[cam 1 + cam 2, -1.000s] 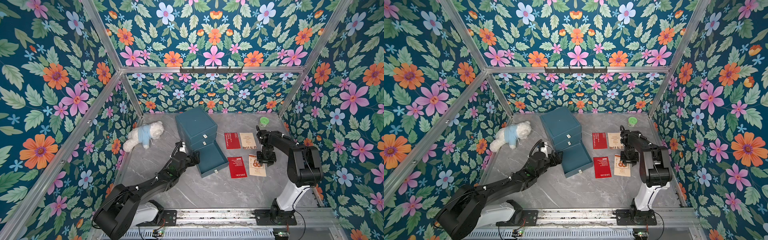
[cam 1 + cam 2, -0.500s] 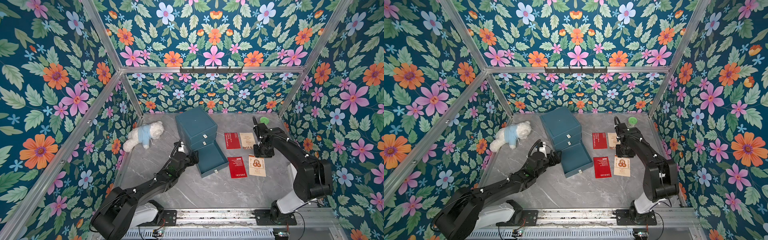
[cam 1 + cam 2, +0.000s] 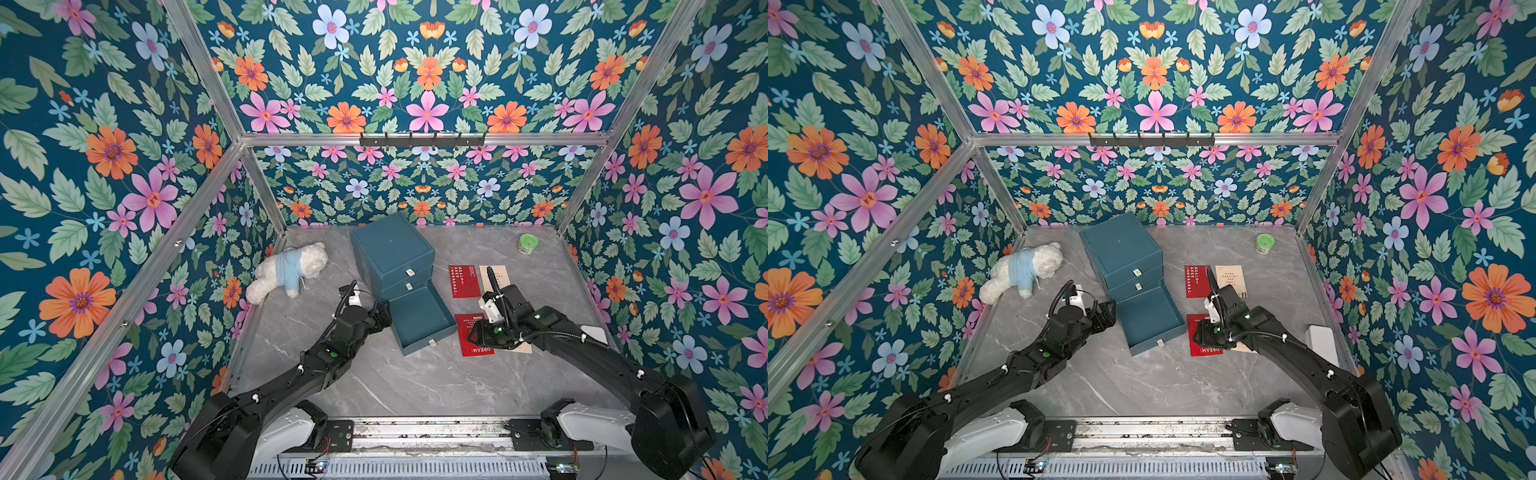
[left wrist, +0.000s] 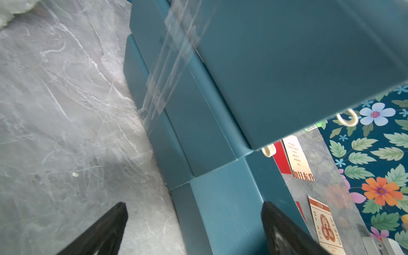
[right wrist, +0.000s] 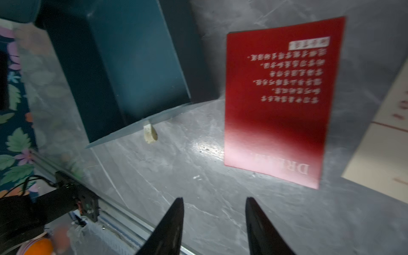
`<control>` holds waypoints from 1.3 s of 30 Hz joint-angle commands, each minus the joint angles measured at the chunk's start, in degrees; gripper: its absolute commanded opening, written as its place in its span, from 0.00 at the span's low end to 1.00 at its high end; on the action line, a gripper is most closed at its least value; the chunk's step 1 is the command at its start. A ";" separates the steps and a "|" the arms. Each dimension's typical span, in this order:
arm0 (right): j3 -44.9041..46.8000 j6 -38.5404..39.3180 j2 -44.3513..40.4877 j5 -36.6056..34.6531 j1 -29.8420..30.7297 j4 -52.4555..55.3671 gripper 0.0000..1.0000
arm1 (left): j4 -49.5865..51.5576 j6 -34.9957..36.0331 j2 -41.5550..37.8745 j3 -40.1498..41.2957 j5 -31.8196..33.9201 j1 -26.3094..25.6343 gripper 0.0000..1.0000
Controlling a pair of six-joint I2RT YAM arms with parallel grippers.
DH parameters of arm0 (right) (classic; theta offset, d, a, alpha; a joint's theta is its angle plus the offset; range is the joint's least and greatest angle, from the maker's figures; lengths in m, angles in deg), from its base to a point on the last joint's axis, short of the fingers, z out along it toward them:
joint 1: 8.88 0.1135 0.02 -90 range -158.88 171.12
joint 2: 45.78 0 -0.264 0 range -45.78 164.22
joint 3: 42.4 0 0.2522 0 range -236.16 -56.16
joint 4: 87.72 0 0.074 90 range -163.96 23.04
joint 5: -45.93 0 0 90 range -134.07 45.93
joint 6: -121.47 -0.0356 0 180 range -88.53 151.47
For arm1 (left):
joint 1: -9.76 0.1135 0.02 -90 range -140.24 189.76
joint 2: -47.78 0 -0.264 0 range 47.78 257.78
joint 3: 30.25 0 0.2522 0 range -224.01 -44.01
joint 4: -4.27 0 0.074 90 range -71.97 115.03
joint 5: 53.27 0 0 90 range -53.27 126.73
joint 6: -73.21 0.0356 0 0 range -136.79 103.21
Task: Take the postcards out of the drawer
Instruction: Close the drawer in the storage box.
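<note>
Grey tabletop (image 3: 374, 386) carries the open drawer (image 3: 419, 318), seemingly empty, and all four postcards (image 3: 464, 281) beside it. My left jaws gape wide, my right jaws half-open, both empty; I should lift clear without brushing cards.

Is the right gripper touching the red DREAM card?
Apart. The right wrist view shows bare table between the right gripper and the card.

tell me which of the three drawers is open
The bottom drawer: it is pulled far out with its inside showing, while the top drawer and the middle drawer sit shut in the cabinet.
</note>
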 commanded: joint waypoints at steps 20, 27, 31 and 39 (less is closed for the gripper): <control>4.03 -12.26 19.75 8.36 9.40 -40.77 0.50 | -0.23 -5.44 -1.11 3.04 -1.82 7.58 0.99; 4.23 -12.57 21.68 6.58 9.81 -41.92 0.44 | -1.36 -5.33 -0.13 3.03 -2.67 8.13 0.99; 4.10 -12.92 21.88 5.57 9.84 -41.25 0.28 | -1.34 -5.21 -0.03 3.12 -2.81 8.30 0.99; 2.43 -9.74 20.51 5.02 9.81 -37.05 0.01 | -1.62 -5.24 -0.53 3.76 -2.78 8.47 0.99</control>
